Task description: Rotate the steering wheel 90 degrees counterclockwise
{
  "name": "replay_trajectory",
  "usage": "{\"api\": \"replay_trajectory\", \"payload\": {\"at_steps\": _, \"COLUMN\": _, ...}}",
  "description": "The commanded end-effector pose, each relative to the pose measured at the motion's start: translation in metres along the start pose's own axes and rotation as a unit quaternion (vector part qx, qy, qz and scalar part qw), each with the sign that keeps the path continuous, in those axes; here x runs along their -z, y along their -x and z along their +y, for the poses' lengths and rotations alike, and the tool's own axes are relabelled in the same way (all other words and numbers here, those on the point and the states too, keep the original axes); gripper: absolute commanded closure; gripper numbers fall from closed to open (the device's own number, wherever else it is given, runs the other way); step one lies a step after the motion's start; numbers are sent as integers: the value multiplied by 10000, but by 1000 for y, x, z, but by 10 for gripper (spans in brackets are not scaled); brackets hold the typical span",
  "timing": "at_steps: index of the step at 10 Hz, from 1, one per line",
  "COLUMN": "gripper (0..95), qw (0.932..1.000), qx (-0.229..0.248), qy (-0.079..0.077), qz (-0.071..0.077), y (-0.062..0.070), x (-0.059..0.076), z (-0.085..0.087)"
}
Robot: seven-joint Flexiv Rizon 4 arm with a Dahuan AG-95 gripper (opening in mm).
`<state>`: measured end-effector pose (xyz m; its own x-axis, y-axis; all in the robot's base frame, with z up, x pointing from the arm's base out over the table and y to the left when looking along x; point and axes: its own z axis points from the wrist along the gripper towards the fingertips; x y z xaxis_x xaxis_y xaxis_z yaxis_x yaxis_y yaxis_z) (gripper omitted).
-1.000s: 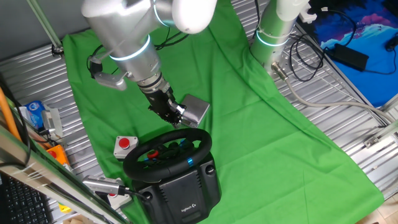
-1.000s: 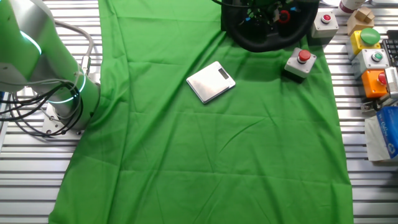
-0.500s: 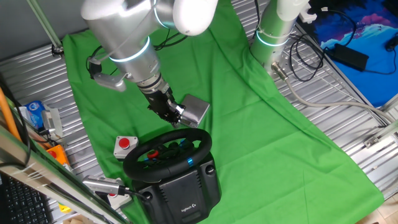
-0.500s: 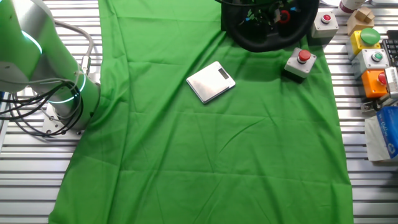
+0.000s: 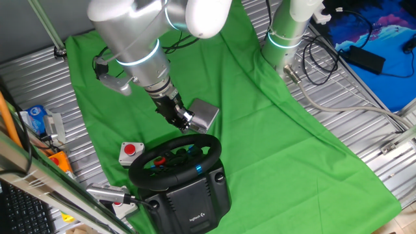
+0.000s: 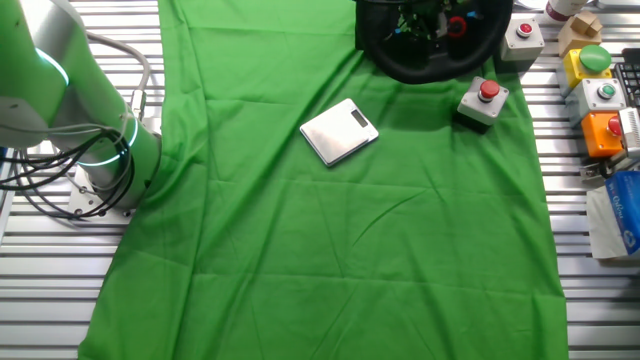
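Clutter sits around the steering wheel (image 5: 175,158): we see a white box with a red button (image 5: 130,151) just beside its rim and a silver scale (image 6: 339,131) a bit farther out. Gripper (image 5: 179,119) hangs just above the rim; can't tell its jaws. The other fixed view crops the wheel at its top edge. Wheel face tilts up, away from the logo side.

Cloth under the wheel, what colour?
Plain green cloth, no pattern; clearest in the other fixed view, with the wheel at its top edge.
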<state>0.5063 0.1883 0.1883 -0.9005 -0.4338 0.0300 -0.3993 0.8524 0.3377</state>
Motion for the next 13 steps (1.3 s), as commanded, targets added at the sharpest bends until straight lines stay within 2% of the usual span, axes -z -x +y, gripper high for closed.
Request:
{"api": "replay_trajectory", "payload": {"at_steps": 1, "gripper": 950, "qw": 9993, "qx": -368, "qy": -3, "qz": -56, "y": -1, "x": 0, "z": 0}}
{"api": "replay_trajectory", "payload": {"at_steps": 5, "gripper": 950, "qw": 9993, "qx": -376, "qy": 8, "qz": -57, "y": -1, "x": 1, "z": 0}}
{"api": "replay_trajectory", "payload": {"at_steps": 6, "gripper": 950, "qw": 9994, "qx": -354, "qy": 17, "qz": -30, "y": -6, "x": 5, "z": -4}}
{"api": "replay_trajectory", "payload": {"at_steps": 8, "gripper": 950, "qw": 9998, "qx": -179, "qy": 42, "qz": -40, "y": -29, "x": 17, "z": -24}}
{"api": "replay_trajectory", "payload": {"at_steps": 10, "gripper": 950, "qw": 10000, "qx": 2, "qy": 65, "qz": -46, "y": -56, "x": 17, "z": -55}}
{"api": "replay_trajectory", "payload": {"at_steps": 12, "gripper": 950, "qw": 9997, "qx": 193, "qy": 127, "qz": -71, "y": -73, "x": 15, "z": -83}}
{"api": "replay_trajectory", "payload": {"at_steps": 13, "gripper": 950, "qw": 9996, "qx": 245, "qy": 141, "qz": -67, "y": -75, "x": 15, "z": -89}}
